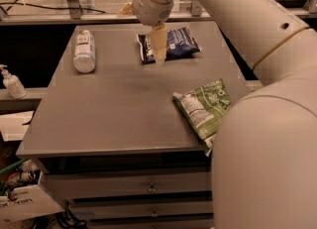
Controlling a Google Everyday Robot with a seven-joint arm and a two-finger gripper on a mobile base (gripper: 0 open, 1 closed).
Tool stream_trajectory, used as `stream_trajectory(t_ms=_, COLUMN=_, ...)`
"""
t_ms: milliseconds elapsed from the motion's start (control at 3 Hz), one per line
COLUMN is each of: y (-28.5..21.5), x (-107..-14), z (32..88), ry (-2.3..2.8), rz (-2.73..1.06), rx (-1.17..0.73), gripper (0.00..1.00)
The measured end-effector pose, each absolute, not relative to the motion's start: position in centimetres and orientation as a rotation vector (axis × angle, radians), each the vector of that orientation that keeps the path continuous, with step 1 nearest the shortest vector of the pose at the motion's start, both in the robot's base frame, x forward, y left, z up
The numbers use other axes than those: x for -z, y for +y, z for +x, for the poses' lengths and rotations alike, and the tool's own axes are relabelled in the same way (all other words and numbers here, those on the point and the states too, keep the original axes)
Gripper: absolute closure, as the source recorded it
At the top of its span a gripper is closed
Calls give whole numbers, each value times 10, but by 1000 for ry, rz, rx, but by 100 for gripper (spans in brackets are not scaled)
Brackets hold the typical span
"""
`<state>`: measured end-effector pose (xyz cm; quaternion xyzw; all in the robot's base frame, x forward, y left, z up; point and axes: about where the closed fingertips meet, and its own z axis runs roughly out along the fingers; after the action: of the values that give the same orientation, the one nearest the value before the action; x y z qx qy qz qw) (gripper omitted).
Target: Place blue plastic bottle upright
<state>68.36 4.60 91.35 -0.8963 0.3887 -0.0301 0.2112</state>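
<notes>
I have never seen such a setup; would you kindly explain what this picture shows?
The big white shape is a robot's arm. It ends in a two-finger gripper, which hangs point-down above the far side of a grey table, just over a dark blue snack bag. I see nothing held in it. There is a single camera, looking down on the table past the arm; where it is mounted I cannot tell. At the far left the blue plastic bottle lies on its side, apart from the gripper. A green snack bag lies near the right edge. A white pump dispenser stands on a lower ledge at the left.
</notes>
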Motion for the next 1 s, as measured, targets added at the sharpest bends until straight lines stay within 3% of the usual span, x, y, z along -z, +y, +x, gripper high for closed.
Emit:
stream_trajectory(t_ms=333, y=86, x=-898, z=706, ry=852, rz=-2554, rx=53, gripper=0)
stream_trajectory(t_ms=1000, y=93, x=-897, z=707, ry=745, rz=-2590, rx=103, gripper=0)
